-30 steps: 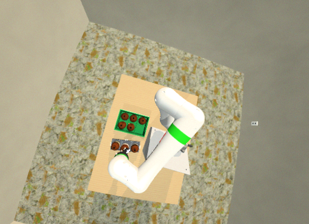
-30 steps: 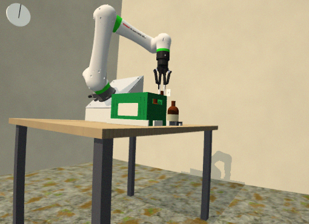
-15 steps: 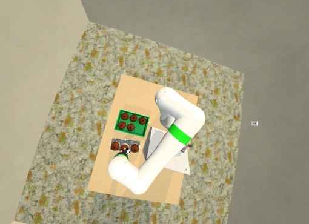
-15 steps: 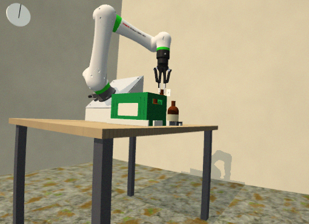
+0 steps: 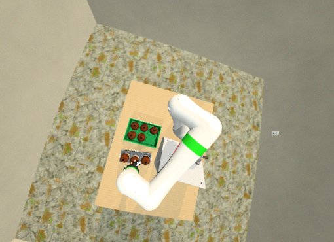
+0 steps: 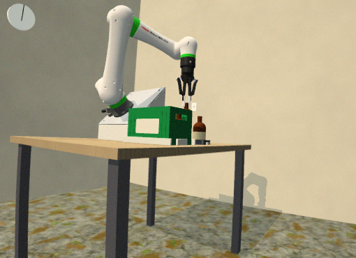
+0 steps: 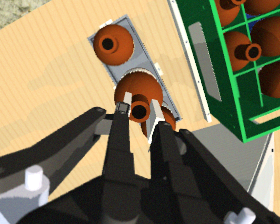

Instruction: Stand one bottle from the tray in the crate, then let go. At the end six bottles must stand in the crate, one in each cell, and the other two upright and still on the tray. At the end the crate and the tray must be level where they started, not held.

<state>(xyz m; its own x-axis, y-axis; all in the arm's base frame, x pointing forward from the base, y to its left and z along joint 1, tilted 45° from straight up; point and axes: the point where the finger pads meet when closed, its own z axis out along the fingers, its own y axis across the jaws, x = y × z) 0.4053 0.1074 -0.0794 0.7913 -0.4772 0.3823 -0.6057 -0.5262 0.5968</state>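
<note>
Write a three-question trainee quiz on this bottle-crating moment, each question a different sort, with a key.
1. True or false: the gripper is shut on the neck of the middle bottle of the three on the grey tray.
2. How many brown bottles stand in the green crate?
A) four
B) five
C) six
3. Fill in: seen from the top camera, the crate's one vacant cell is at a ______ of the grid.

Key:
1. True; the fingers flank that neck and are clamped on it.
2. B.
3. Corner, on the side facing the tray.
</note>
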